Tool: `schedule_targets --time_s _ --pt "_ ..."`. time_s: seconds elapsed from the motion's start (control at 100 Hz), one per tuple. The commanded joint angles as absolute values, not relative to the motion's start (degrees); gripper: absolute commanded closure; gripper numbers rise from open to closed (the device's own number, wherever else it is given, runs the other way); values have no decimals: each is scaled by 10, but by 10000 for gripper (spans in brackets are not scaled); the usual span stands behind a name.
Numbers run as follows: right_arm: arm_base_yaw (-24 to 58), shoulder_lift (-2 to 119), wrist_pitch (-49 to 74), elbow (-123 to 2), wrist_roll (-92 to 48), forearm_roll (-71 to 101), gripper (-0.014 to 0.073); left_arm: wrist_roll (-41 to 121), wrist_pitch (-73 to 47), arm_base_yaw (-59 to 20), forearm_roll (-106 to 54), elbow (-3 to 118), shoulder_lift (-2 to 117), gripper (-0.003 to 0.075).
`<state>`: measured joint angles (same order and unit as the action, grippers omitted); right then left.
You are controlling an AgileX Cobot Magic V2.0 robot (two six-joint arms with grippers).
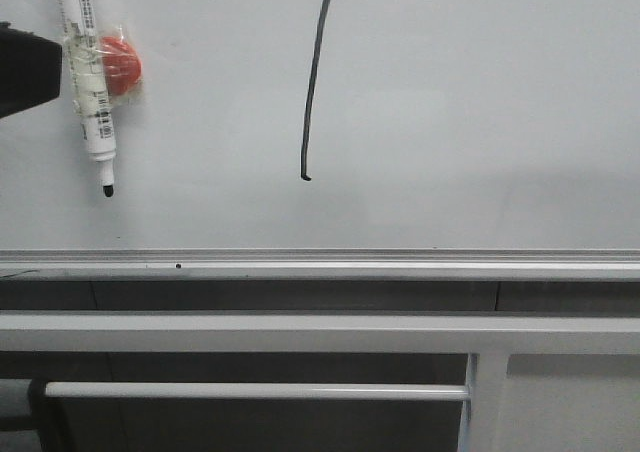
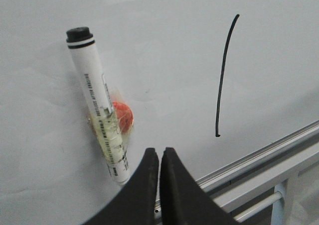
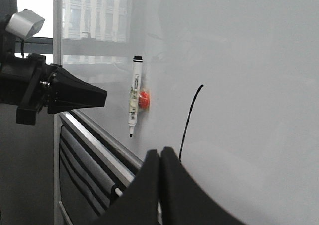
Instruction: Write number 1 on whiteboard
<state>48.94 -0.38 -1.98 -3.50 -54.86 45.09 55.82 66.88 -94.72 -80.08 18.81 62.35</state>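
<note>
A: Status on the board?

B: The number 1 (image 1: 312,82) is on the whiteboard (image 1: 480,122): a thin black stroke, near-vertical, slightly curved, small hook at the lower end. In the front view its top runs out of frame; the lower end stops well above the silver bottom rail (image 1: 320,264).

A: Marker?

B: The white marker pen (image 1: 88,82) hangs on the board left of the stroke, tip down, uncapped. It is taped to a red round magnet (image 1: 122,64) that sits against the board. Well apart from the stroke.

A: Left arm?

B: The left gripper (image 2: 159,158) is off the pen, jaws closed together, nothing between them. In the left wrist view the fingertips sit near the pen's tip end; cannot tell if they touch. In the front view only a dark piece of that arm shows at the left edge, beside the pen.

A: Right?

B: The right gripper (image 3: 160,158) has jaws pressed together, empty. It sits back from the board; its view shows the stroke, the pen and the left arm's black body (image 3: 55,93) pointing toward the pen.

A: Below the board?

B: White metal frame bars (image 1: 300,332) under the rail.
</note>
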Motion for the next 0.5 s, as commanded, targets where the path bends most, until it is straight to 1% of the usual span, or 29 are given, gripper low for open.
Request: schedule_targets --time_s 0.0,0.18,0.37,0.42,0.49 --pt "487 -9 -49 -50 -553 453 657 585 793 -952 -782 200 615 741" --pt "487 -9 -49 -50 -553 453 657 599 793 -951 -789 200 615 741" --pt "487 -9 -49 -50 -553 453 657 598 793 -946 -738 200 611 741" --pt "487 -9 -49 -50 -553 453 657 595 776 -921 -706 200 599 741" --pt "487 -9 -49 -50 -553 453 657 589 718 -861 -658 200 578 741"
